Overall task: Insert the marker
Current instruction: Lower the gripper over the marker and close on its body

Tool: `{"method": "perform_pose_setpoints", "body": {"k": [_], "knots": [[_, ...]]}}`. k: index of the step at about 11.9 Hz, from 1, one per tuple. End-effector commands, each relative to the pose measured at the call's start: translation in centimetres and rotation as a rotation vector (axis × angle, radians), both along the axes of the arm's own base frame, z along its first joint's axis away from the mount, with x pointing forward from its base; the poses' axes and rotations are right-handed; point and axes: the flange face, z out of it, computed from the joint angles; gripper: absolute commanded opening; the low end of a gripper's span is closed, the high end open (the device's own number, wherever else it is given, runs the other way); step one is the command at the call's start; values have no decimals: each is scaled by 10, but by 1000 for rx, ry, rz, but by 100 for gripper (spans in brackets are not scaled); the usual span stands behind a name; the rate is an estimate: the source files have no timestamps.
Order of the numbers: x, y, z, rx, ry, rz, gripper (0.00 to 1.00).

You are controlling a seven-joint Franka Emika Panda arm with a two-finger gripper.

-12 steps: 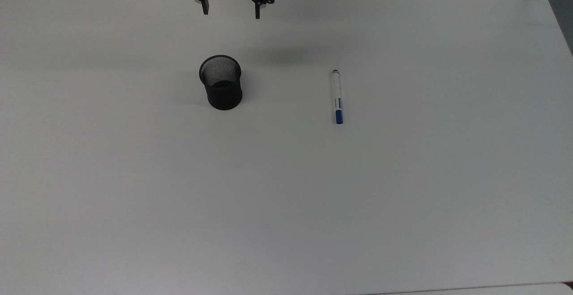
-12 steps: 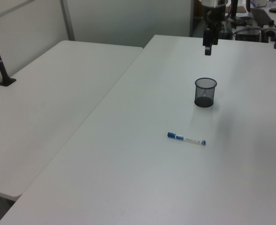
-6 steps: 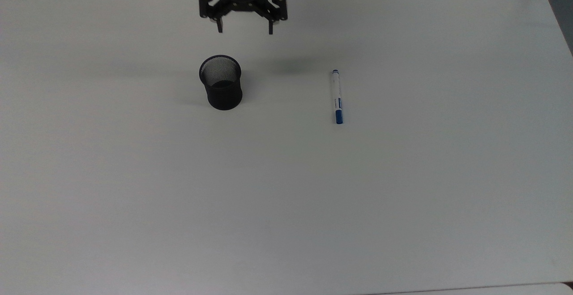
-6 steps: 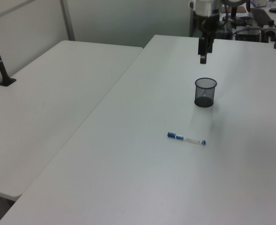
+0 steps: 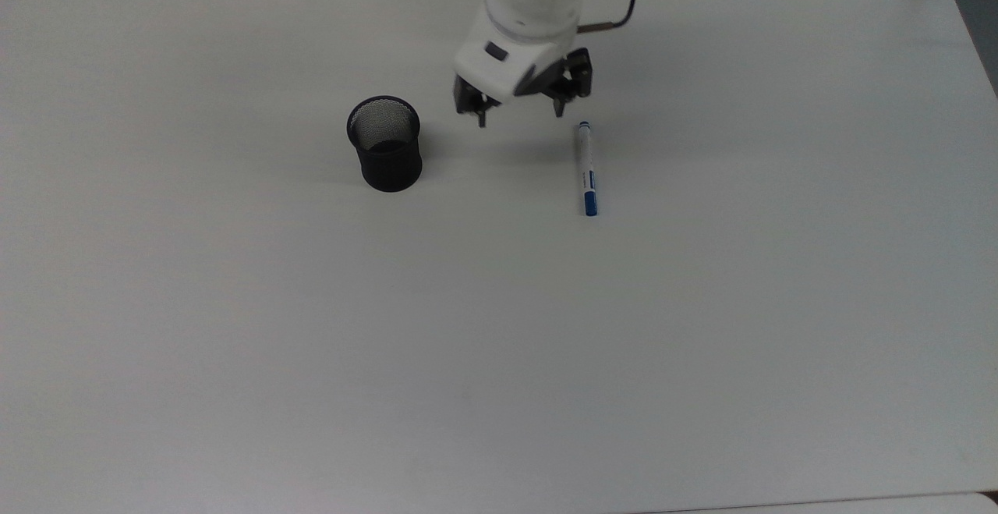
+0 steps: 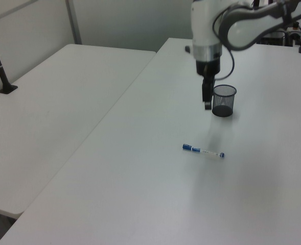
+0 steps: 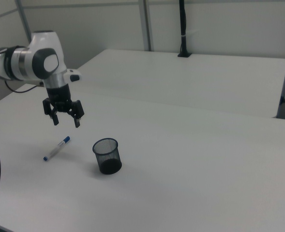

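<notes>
The black mesh cup (image 5: 384, 144) stands left of the middle, near the worktop's (image 5: 499, 342) far edge. The gripper (image 5: 519, 117), spread and empty, has moved forward and down toward the marker (image 5: 586, 168). So picking up comes next. The marker lies flat on the right, its long side running far to near, blue cap nearest.

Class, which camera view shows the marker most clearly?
The top view: the marker lies lengthwise in plain sight, its blue cap and label band distinct. The left view and right view show it smaller, as a thin slanted stick on the table.
</notes>
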Motion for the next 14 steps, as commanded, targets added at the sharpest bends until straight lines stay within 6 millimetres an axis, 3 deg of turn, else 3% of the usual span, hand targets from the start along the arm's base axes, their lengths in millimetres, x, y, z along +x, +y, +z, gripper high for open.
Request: {"method": "perform_pose_setpoints", "body": {"k": [1,5,6,7,9,11,13,14], "knots": [[10,47,-46,7,-34,-47,100],[9,89,-85,-1,-70,-130,100],[7,105,-98,-16,-92,-149,96],[8,107,-105,-31,-108,-161,87],[9,106,-124,-56,-107,-149,57],[10,105,-128,-56,-105,-150,35],[12,102,-127,-54,-107,-157,5],[14,100,-122,-50,-115,-165,0]]}}
